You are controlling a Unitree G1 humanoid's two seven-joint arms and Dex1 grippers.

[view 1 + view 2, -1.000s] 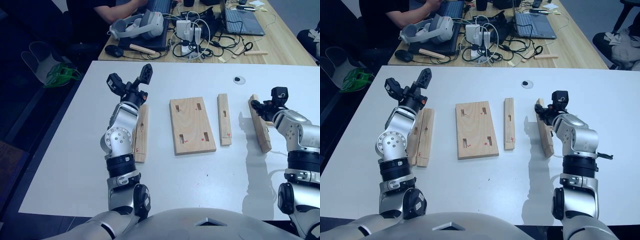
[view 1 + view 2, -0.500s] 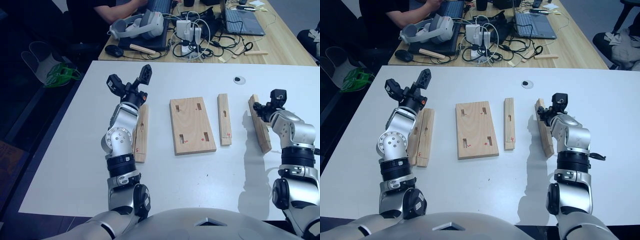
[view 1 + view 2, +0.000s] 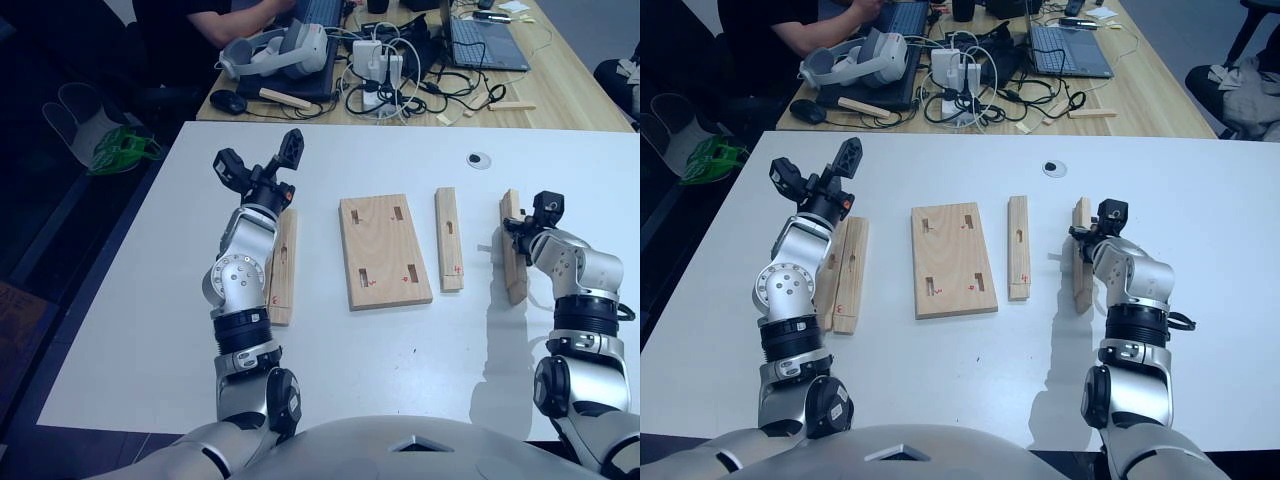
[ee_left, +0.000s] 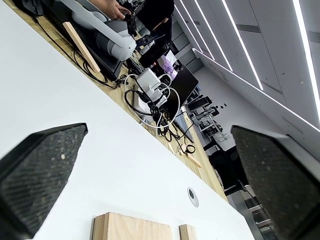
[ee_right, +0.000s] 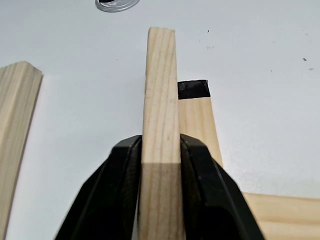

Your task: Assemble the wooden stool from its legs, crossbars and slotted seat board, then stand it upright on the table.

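Pinching a wooden bar (image 5: 161, 100) set on its narrow edge, the right gripper (image 5: 160, 150) sits right of the seat board (image 3: 384, 250). The bar's long axis runs away from the robot, parallel to the board's long side, and a slotted bar (image 3: 448, 252) lies flat between them. Farther out, left of the board, the left gripper (image 3: 258, 155) hangs spread wide above two more bars (image 3: 282, 265), so the right arm looks better placed to bring its piece leftward to the board's slots.

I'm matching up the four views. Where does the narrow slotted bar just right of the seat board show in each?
Left eye view: slotted bar between the seat board and the held plank.
Right eye view: same place.
Left wrist view: its end, beside the seat board's edge.
Right wrist view: lying flat beside the plank in the right gripper.
Shared landmark: the round grommet past the bar's far end.
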